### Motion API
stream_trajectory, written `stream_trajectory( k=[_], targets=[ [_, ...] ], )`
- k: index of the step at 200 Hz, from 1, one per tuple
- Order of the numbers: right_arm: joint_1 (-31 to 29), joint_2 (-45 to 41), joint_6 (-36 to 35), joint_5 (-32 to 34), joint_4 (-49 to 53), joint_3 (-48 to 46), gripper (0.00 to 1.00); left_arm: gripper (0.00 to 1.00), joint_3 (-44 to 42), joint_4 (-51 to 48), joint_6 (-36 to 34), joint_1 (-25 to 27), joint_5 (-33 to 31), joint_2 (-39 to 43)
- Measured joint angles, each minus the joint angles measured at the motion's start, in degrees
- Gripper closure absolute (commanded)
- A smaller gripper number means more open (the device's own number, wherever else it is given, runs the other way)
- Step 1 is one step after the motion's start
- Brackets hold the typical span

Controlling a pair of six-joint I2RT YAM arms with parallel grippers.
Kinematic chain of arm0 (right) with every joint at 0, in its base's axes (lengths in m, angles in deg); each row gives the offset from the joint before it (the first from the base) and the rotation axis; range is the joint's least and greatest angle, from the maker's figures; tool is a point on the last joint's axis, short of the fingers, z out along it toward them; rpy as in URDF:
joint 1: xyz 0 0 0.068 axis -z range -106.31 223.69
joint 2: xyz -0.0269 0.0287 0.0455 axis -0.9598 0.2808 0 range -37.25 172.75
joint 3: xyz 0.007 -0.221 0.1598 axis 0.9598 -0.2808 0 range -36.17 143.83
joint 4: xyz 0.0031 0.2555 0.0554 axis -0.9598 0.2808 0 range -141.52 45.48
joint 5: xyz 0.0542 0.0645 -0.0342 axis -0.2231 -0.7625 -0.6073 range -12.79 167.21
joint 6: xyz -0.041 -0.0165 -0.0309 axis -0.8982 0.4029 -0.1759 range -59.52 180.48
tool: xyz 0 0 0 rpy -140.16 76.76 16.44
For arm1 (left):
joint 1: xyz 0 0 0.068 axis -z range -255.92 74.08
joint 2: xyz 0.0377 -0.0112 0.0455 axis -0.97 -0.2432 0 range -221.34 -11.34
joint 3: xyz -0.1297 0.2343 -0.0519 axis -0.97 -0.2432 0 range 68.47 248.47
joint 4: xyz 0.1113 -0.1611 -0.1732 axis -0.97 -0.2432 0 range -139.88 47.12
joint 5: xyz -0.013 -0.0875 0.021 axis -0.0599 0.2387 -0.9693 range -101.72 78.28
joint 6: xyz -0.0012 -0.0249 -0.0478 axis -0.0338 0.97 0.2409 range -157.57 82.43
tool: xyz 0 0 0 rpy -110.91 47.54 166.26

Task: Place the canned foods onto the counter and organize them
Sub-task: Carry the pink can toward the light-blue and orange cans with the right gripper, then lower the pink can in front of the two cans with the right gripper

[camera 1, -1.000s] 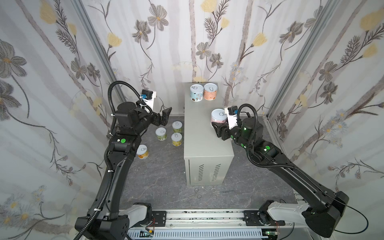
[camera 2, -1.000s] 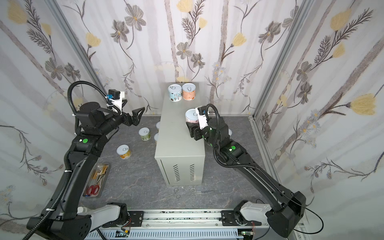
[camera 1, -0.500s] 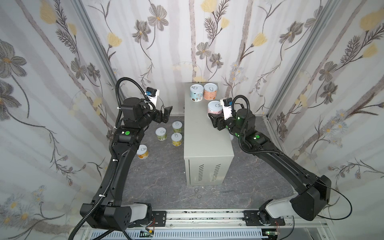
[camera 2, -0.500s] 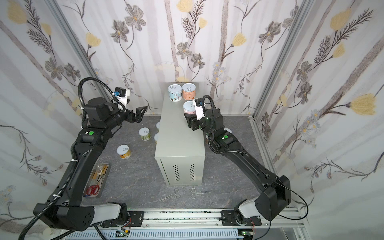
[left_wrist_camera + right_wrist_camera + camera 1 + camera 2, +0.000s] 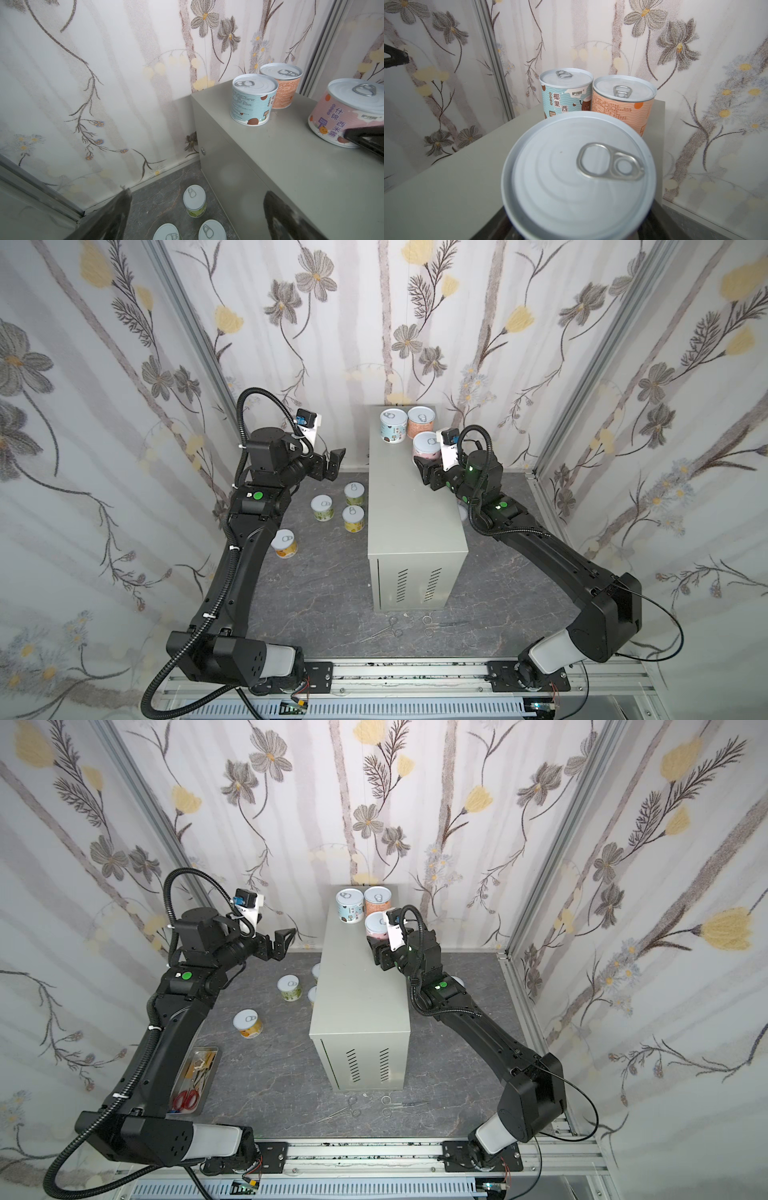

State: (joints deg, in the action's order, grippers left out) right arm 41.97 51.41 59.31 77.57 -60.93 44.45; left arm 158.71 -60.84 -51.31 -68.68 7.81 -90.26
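Observation:
The counter point(image 5: 409, 510) point(image 5: 357, 994) is a tall light-grey cabinet in the middle. A light-blue can point(image 5: 393, 427) point(image 5: 252, 99) and an orange can point(image 5: 421, 422) point(image 5: 623, 104) stand side by side at its back edge. My right gripper point(image 5: 424, 464) point(image 5: 376, 946) is shut on a pink can point(image 5: 426, 445) point(image 5: 351, 112) point(image 5: 577, 176) right in front of the orange one, low over the top. I cannot tell if it rests there. My left gripper point(image 5: 334, 462) point(image 5: 282, 942) hangs open and empty left of the counter. Below it several cans point(image 5: 322, 507) point(image 5: 194, 200) stand on the floor.
A yellow can point(image 5: 284, 543) stands apart nearer the left arm. A metal tray point(image 5: 195, 1081) with red scissors lies under that arm. Small metal scissors point(image 5: 395, 628) lie on the floor before the counter. A white round lid point(image 5: 457, 982) shows under the right arm.
My right gripper has carried the pink can back along the counter top to just in front of the orange can. The left arm has shifted slightly, gripper still open.

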Motion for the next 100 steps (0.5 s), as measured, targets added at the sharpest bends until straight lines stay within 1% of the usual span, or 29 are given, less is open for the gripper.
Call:
stream_trajectory(
  k=[41,74,100],
  targets=[
    [0.61,1.33,-0.02,-0.50,-0.59,1.14,0.33,0.00,0.17,-0.48,-0.04,0.00,0.00,-0.33],
    [0.94,2.89,-0.17,-1.81,0.02,2.82,0.26,0.00,0.17,-0.63,-0.04,0.00,0.00,-0.33],
    [0.94,3.87,-0.20,-2.71,-0.31,3.76,0.25,0.00,0.17,-0.79,-0.04,0.00,0.02,-0.33]
  ],
)
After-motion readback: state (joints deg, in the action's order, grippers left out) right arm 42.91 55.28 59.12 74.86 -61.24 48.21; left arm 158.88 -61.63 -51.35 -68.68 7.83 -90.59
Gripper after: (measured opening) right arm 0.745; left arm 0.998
